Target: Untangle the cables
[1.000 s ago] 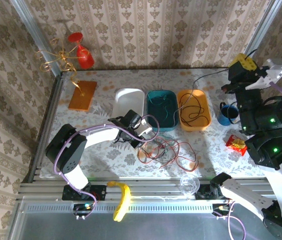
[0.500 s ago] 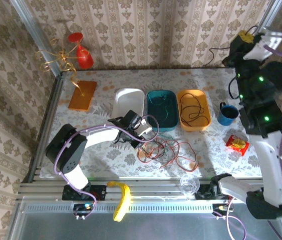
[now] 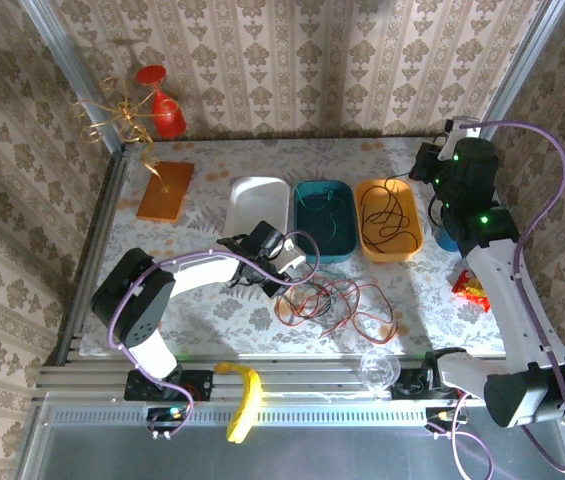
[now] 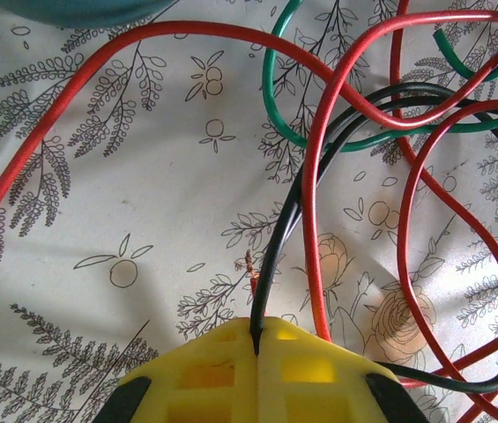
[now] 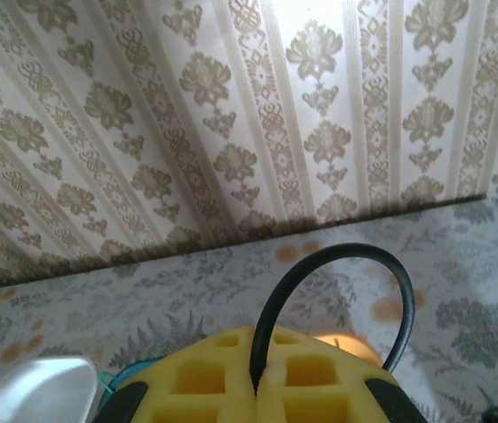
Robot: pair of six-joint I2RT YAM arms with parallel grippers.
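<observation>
Swinging down from high up, the right end effector (image 3: 426,166) has come lower but still hangs well above the bench, by the far corner of the orange tray (image 3: 417,232). Its yellow fingers (image 5: 196,374) are pressed together on the loose black cable (image 5: 337,256), which loops up in front of its camera. Another black cable lies coiled inside the orange tray. I think this means one more cable is out of the pile and is being laid in that tray. Letting go is probably the next job.

The left end effector (image 3: 282,262) has not moved. It is pinching the tangled black cable (image 4: 275,256) at its tips, and that seems to hold the pile steady. The pile of cables (image 3: 337,305), red, green and black, lies on the bench (image 3: 202,225) just in front of the teal tray (image 3: 299,232). It is all crossed over, so a lot is left to do. A green cable (image 3: 324,215) lies in the teal tray.

The bench has a pale cover with leaves and flowers drawn on it. Walls (image 3: 312,70) with stripy flower paper stand close around. A banana (image 3: 247,398) and a clear glass (image 3: 379,368) sit at the near edge. A red snack packet (image 3: 474,290) and a blue mug (image 3: 446,238) are on the right.
</observation>
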